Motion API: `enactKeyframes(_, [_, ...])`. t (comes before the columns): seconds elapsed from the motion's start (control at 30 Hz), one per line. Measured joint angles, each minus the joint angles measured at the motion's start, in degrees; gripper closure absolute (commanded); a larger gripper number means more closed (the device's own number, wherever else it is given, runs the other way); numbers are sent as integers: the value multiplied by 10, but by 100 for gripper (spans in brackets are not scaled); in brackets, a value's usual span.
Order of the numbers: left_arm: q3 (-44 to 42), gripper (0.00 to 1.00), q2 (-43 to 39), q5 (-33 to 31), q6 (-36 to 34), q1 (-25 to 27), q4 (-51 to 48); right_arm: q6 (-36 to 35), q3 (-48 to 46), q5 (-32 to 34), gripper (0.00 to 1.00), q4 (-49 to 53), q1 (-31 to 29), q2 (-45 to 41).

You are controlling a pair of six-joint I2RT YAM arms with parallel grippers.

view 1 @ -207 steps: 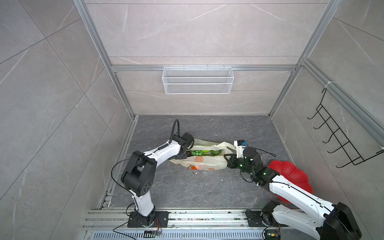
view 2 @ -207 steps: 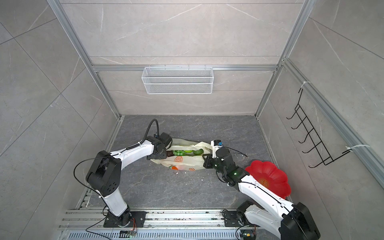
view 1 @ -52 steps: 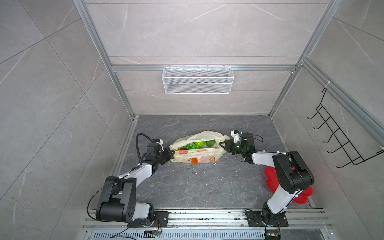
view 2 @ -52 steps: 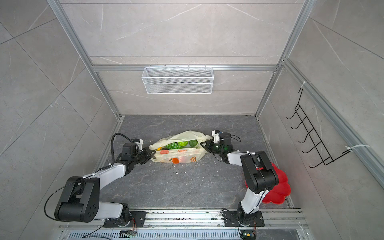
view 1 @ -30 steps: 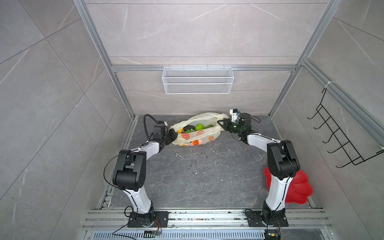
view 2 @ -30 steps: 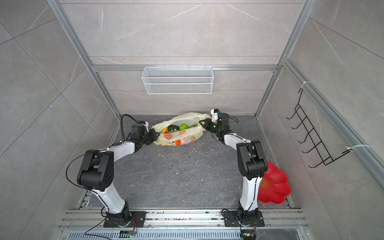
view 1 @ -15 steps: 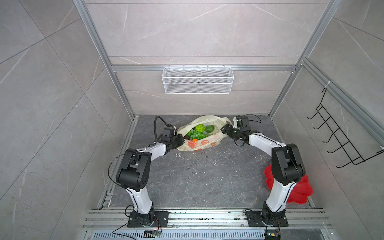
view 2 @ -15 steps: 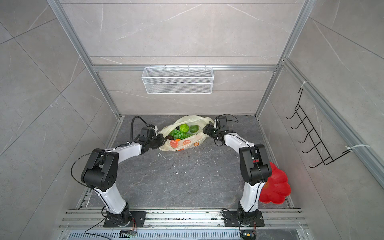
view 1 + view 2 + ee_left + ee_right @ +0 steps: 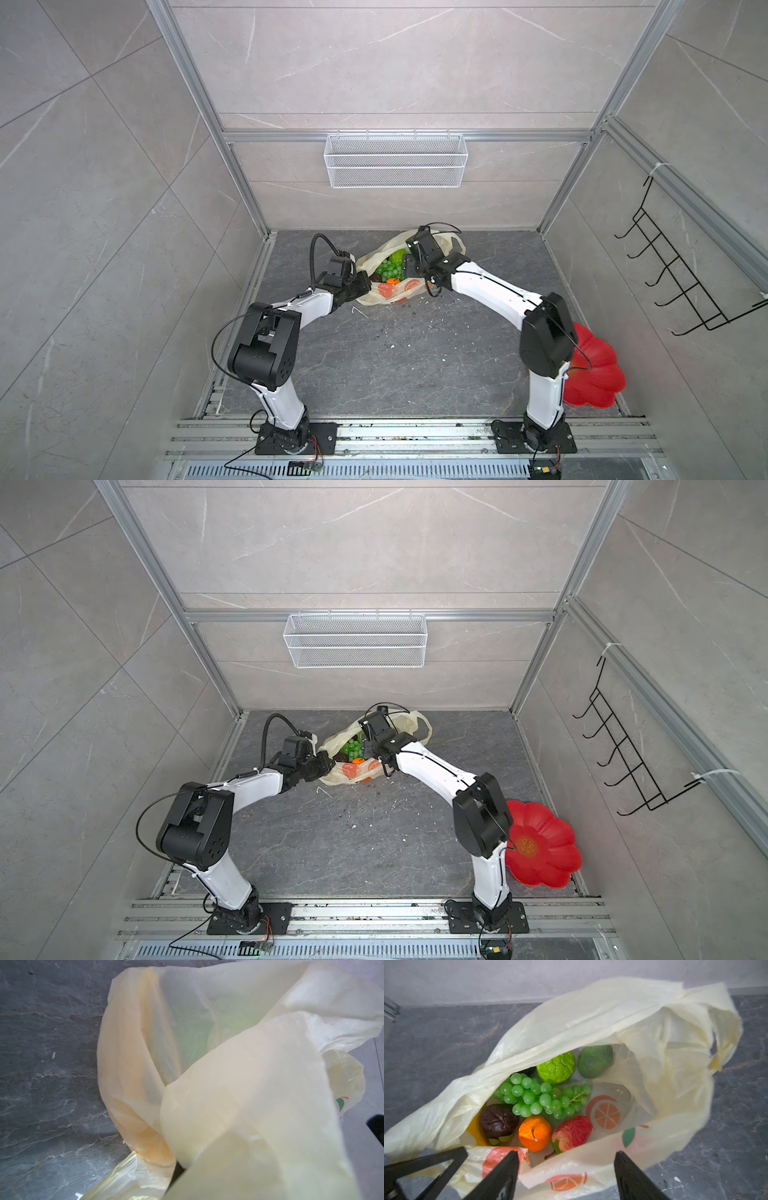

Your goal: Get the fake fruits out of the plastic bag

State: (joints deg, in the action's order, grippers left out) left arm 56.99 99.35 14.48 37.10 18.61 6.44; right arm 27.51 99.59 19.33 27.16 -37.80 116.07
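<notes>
The cream-yellow plastic bag [image 9: 444,245] [image 9: 409,725] lies at the back of the floor with its mouth open. My left gripper [image 9: 359,286] [image 9: 326,766] is shut on the bag's left edge; in the left wrist view the plastic bag [image 9: 249,1084] hides the jaws. My right gripper [image 9: 565,1157] [image 9: 409,266] hangs open over the mouth, holding nothing. Inside lie the fake fruits: a green grape bunch [image 9: 542,1098], a bumpy green ball [image 9: 556,1067], a green avocado [image 9: 595,1061], a dark avocado [image 9: 498,1121], an orange [image 9: 534,1133] and a red fruit [image 9: 572,1133].
A red flower-shaped plate [image 9: 598,374] [image 9: 544,845] lies on the floor at the front right, beside the right arm's base. A white wire basket [image 9: 395,160] hangs on the back wall and a black hook rack [image 9: 673,282] on the right wall.
My right gripper has let go of the bag's right handle, opened and moved over the bag's mouth. The bag has moved back and sagged open. My left gripper keeps its hold.
</notes>
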Motion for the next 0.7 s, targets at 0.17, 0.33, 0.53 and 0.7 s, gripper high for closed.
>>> enactKeyframes(0.17, [0, 100, -1, 0, 0, 6, 0, -9, 82, 4, 26, 43, 4, 99])
enactKeyframes(0.33, [0, 100, -1, 0, 0, 14, 0, -17, 118, 1, 27, 86, 6, 151])
enactKeyframes(0.53, [0, 100, -1, -7, 1, 16, 0, -16, 24, -12, 28, 77, 6, 120])
enactKeyframes(0.7, [0, 96, -1, -10, 4, 17, -2, -16, -55, -24, 29, 65, 5, 78])
